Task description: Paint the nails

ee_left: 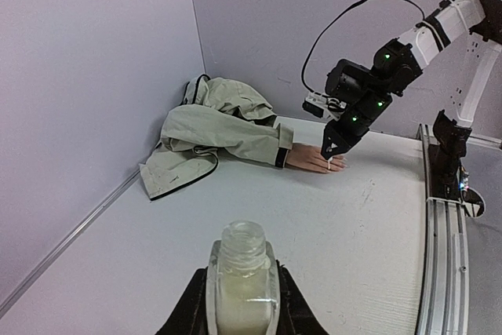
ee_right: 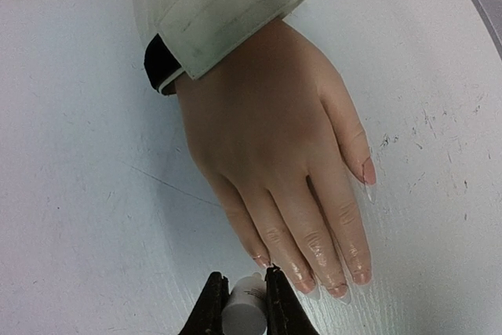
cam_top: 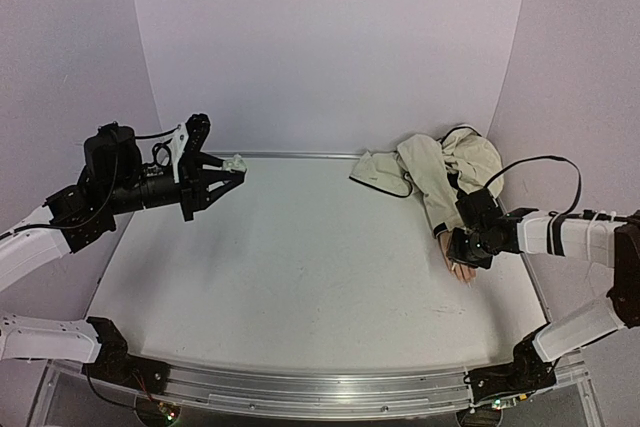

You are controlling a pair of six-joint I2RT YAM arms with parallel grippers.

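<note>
Paint is likely going astray here: the right tool (ee_left: 333, 154) is clenching a white cap (ee_right: 244, 310), and whether a brush is hanging under it I cannot tell, so a stroke could be smearing skin or desk (cam_top: 300, 277) instead of a tiny nail. Pressing down could also be shoving the hand (ee_right: 267, 115) askew. The hand is lying palm down, its sleeve (ee_right: 227, 5) covering the wrist. The nails (ee_right: 339, 290) are sitting at the hand's fingertips, just beside the tool's jaws, with the nearest one almost touching. Well apart from the hand, the left tool (cam_top: 228, 169) is grasping an open bottle (ee_left: 243, 272) off the desk, and tipping it could be spilling polish.
</note>
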